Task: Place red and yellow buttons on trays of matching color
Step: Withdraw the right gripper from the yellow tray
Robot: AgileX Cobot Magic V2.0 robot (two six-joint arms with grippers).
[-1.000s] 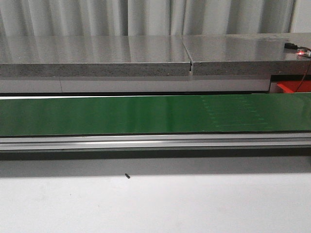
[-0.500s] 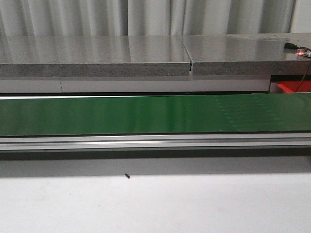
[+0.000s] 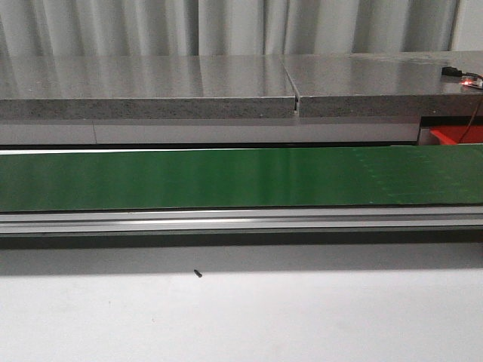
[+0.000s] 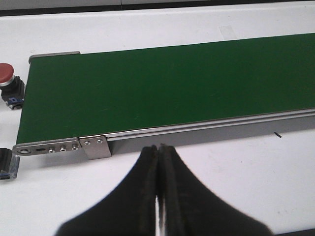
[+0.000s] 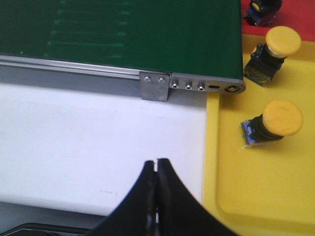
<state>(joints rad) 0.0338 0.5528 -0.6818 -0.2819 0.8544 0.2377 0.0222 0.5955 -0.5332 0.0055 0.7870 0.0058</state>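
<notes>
The green conveyor belt point(image 3: 226, 178) runs across the front view with no button on it. My left gripper point(image 4: 159, 148) is shut and empty over the white table, just short of the belt's rail. A red button point(image 4: 7, 78) stands beside the belt's end in the left wrist view. My right gripper point(image 5: 156, 162) is shut and empty over the white table beside the yellow tray point(image 5: 256, 196). Two yellow buttons point(image 5: 273, 123) point(image 5: 275, 49) lie on that tray. A dark button body point(image 5: 261, 10) lies on the red tray point(image 5: 295, 14) past it.
The belt point(image 4: 162, 88) has a metal rail and end brackets point(image 4: 93, 146) point(image 5: 155, 86) on its near side. A grey stone counter point(image 3: 226, 83) lies behind the belt. A small dark speck point(image 3: 198, 274) lies on the white table. A red tray corner point(image 3: 453, 136) shows at far right.
The faint marks on the belt's surface have drifted to the right. My right arm has moved; my left has not.
</notes>
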